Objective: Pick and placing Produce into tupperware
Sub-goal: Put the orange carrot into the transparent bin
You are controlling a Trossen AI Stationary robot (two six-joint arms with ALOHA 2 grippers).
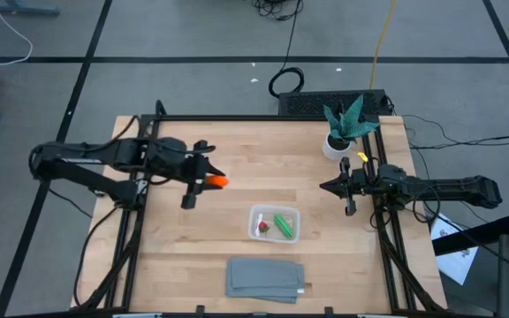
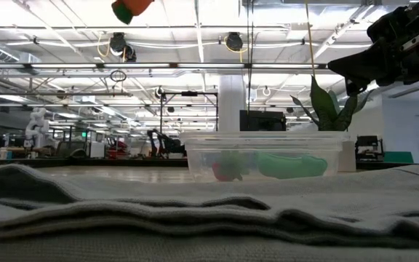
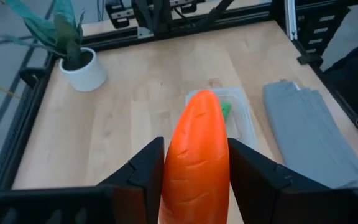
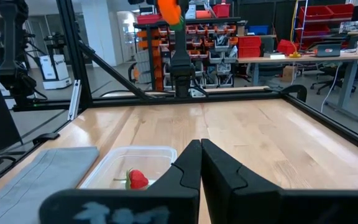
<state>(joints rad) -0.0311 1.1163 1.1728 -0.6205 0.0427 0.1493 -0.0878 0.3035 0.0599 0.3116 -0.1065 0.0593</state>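
From above, my left pincer (image 1: 208, 179) is clamped on the orange toy carrot (image 1: 220, 181), above the wooden surface (image 1: 237, 159) and apart from the clear plastic tupperware (image 1: 275, 223), which holds a small red berry (image 1: 262, 228) and a green pod (image 1: 283, 225). My right pincer (image 1: 325, 186) waits near the potted plant (image 1: 345, 124).

Low view: berry and pod sit inside the tupperware.

Right wrist: my fingers (image 4: 216, 165) are together.

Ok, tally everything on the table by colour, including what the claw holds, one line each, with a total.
Orange: 1, the carrot in the left claw
Red: 1, the berry
Green: 2, the pod and the plant
Clear: 1, the tupperware
Grey: 1, the cloth
Total: 6
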